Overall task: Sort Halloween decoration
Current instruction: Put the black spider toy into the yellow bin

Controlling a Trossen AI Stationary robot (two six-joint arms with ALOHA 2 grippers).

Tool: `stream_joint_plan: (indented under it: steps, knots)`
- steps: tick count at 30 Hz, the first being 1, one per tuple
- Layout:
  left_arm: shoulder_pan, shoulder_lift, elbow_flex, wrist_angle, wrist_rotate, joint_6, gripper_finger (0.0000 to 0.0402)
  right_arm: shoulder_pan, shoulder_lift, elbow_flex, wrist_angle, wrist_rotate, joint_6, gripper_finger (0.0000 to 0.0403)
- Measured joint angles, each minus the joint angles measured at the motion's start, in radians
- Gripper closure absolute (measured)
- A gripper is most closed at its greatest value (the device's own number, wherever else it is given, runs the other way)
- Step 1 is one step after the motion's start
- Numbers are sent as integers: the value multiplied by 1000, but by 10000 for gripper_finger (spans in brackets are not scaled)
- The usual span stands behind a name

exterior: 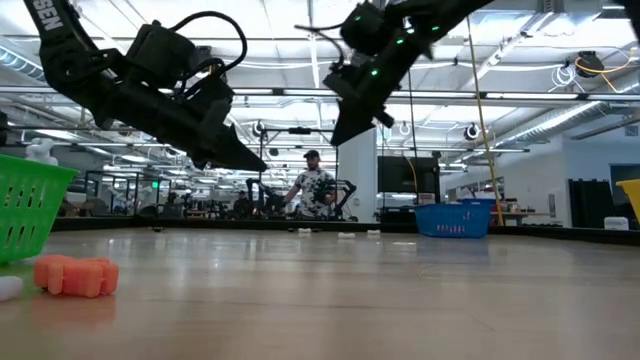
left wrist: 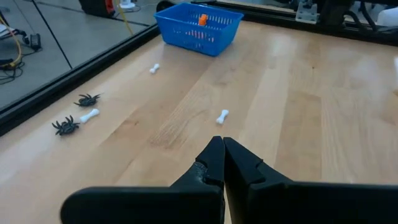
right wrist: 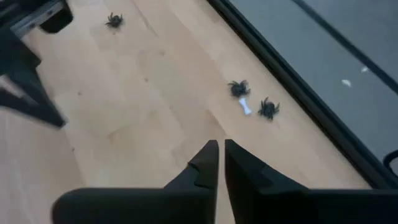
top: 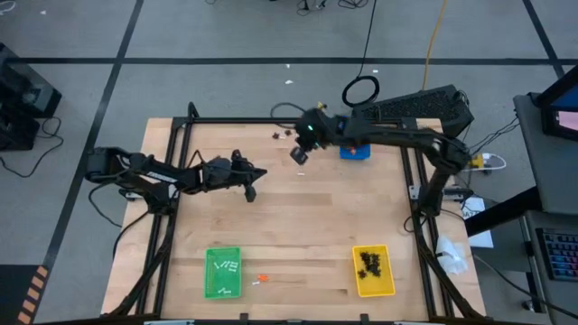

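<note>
Halloween decoration pieces lie scattered on the wooden table. Two black spiders (right wrist: pixel 239 88) (right wrist: pixel 268 108) and a white bone (right wrist: pixel 245 107) sit near the far edge. Another bone (left wrist: pixel 222 116) lies mid-table. An orange lump (exterior: pixel 77 275) rests near the front by the green tray (top: pixel 223 271). My left gripper (left wrist: pixel 219 146) hovers shut and empty over the table's left middle. My right gripper (right wrist: pixel 219 149) is also shut and empty. It hangs above the far middle of the table, slanting down toward the spiders.
The blue tray (top: pixel 355 152) at the far side holds an orange piece (left wrist: pixel 203 20). The yellow tray (top: pixel 372 269) at the front right holds black spiders. The green tray holds white bones. A further spider (right wrist: pixel 114 20) lies farther along the far edge. A black frame rail borders the table.
</note>
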Motion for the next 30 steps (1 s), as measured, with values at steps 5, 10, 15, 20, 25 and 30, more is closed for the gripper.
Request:
stream_joint_plan:
  steps: [5,10,15,20,25,30]
  knots:
    - [0,0,0,0,1,1,402,-76,148,197,-99,-95,-71,352]
    - [0,0,0,-2,5,1,402,-144,275,328,-154,-201,-137,315]
    - [0,0,0,-2,5,2,402,-206,375,398,-158,-280,-174,290]
    - [0,0,0,-2,5,2,402,-253,465,454,-165,-284,-197,275]
    - [0,0,0,-2,5,9,402,-275,544,493,-189,-306,-220,264]
    - [0,0,0,-2,5,10,402,-286,589,520,-200,-308,-248,260]
